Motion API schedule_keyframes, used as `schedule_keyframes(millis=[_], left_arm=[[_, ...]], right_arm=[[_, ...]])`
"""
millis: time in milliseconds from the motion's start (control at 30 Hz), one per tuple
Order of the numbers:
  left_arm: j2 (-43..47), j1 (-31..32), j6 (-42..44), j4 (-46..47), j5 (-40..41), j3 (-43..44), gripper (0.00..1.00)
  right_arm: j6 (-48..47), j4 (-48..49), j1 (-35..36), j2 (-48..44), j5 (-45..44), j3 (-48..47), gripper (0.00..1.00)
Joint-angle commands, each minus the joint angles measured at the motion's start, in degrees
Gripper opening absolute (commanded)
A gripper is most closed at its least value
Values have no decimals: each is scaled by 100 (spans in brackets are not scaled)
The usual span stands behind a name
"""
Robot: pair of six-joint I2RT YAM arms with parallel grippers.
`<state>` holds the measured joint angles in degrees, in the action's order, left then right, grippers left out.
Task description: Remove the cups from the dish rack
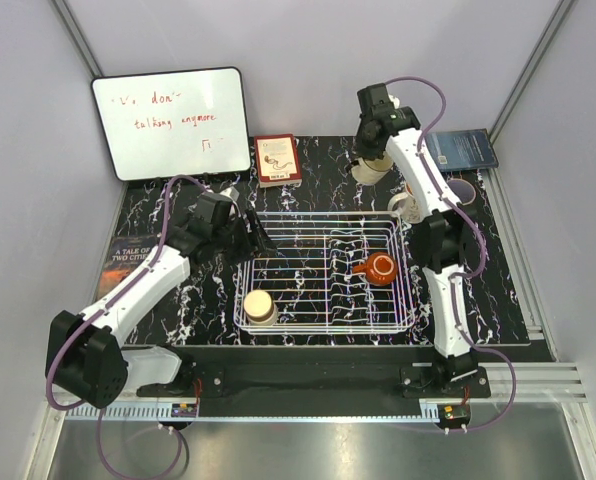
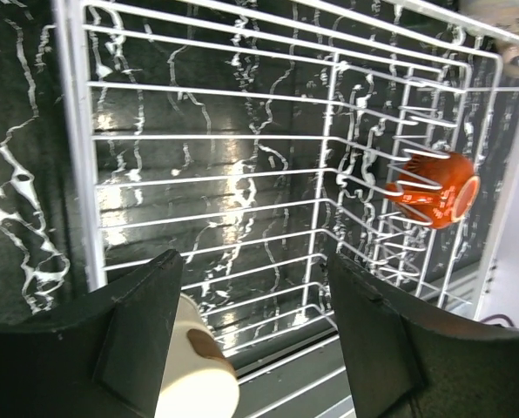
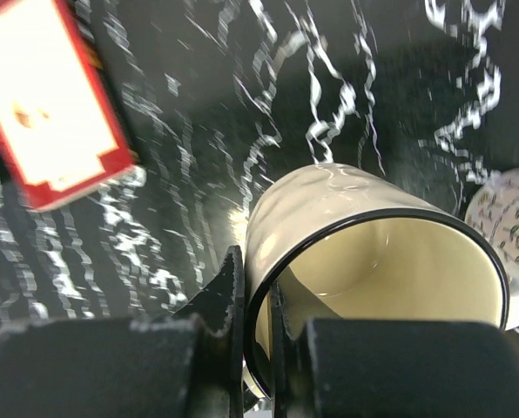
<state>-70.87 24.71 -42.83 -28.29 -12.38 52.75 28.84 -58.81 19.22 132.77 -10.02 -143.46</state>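
The white wire dish rack [image 1: 323, 225] stands mid-table. In it are a cream cup [image 1: 259, 306] at the front left and a squat reddish-brown mug [image 1: 380, 268] with a handle at the right. My left gripper [image 1: 258, 240] is open and empty over the rack's left side. In the left wrist view it [image 2: 255, 326] hangs above the rack wires [image 2: 77, 131], with the cream cup [image 2: 194, 374] by its left finger and the reddish mug [image 2: 434, 187] farther off. My right gripper [image 1: 371, 155] is at the far back, shut on a cream cup [image 3: 347, 218], its fingers [image 3: 232, 305] pinching the rim.
A patterned white cup [image 1: 406, 205] stands on the table by the right arm, also in the right wrist view [image 3: 508, 218]. A small pale cup [image 1: 228, 193] sits behind the left arm. Whiteboard [image 1: 171, 122], red-edged book [image 1: 277, 160], blue book [image 1: 463, 150] and a dark book [image 1: 128, 262] ring the mat.
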Motion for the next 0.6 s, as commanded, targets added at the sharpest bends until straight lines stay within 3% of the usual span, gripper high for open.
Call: schedule_keyframes(millis=[0, 567], left_arm=[[170, -10, 231, -150, 245, 192, 70], [-348, -1, 354, -212, 166, 280, 67]], right_arm=[[122, -342, 55, 109, -149, -315, 0], [-45, 96, 161, 522, -35, 836, 0]])
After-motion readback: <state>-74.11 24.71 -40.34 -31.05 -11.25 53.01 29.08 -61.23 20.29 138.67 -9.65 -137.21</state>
